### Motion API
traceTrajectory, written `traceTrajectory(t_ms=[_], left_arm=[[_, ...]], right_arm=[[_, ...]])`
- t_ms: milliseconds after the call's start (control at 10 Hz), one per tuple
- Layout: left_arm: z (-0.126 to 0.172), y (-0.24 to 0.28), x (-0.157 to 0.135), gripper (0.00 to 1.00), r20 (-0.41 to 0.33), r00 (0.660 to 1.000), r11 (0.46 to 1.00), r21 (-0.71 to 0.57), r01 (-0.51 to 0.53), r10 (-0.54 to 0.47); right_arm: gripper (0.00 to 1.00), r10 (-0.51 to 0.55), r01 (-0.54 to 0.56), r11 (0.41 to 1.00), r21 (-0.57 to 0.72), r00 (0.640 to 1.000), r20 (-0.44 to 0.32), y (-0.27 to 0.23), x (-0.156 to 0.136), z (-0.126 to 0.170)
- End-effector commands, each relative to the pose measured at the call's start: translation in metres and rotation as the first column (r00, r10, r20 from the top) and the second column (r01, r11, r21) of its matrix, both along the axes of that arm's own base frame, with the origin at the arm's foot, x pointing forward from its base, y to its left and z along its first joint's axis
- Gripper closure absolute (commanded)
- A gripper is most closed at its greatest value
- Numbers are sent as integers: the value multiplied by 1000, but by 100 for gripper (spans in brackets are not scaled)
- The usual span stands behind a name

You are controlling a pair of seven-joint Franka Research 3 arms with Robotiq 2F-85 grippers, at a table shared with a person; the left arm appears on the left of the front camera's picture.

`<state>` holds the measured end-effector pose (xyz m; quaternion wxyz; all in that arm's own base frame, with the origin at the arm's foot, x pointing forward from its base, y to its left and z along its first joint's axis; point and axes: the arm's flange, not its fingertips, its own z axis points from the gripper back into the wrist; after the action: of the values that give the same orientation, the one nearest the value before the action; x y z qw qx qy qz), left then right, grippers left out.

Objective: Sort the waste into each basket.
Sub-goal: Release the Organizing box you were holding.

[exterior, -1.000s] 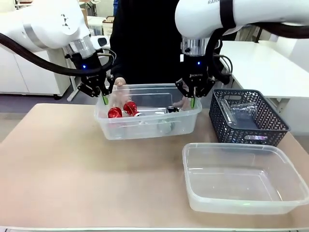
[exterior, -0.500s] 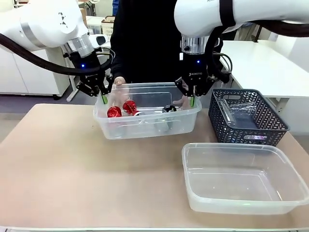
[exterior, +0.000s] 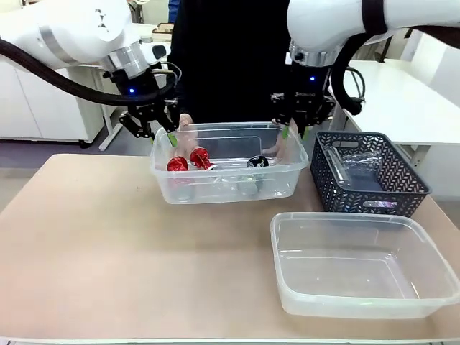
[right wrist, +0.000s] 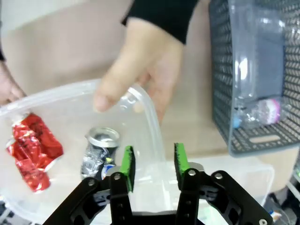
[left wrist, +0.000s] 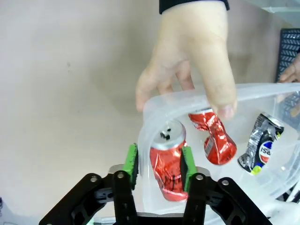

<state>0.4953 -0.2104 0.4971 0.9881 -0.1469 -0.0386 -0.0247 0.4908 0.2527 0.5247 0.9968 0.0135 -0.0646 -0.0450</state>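
Front view: the clear tub (exterior: 284, 185) holding the waste sits a little further right and higher than a second ago, with a person's hand (exterior: 185, 121) on each far corner. Two red cans (exterior: 177, 164) lie at its left end, and the black-and-silver can (exterior: 257, 162) lies toward the right. Both arms have shifted along with it. The left gripper (exterior: 171, 138) straddles the tub's left rim; from its wrist, the green pads stand apart with the rim between them. The right gripper (exterior: 289, 131) brackets the right rim the same way, jaws parted, not pinching. The dark mesh basket (exterior: 345, 194) with its bottle (exterior: 359, 171) and the empty near tub (exterior: 359, 305) have not budged.
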Motion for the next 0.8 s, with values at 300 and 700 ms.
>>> traceTrajectory(t_ms=[300, 700], left_arm=[[14, 6, -13, 0, 41, 999, 999, -34, 26, -25], [17, -2, -9, 0, 36, 999, 1000, -12, 19, -19]], right_arm=[[0, -3, -7, 995, 99, 995, 98, -21, -27, -12], [0, -30, 24, 997, 78, 996, 80, -14, -27, -10]])
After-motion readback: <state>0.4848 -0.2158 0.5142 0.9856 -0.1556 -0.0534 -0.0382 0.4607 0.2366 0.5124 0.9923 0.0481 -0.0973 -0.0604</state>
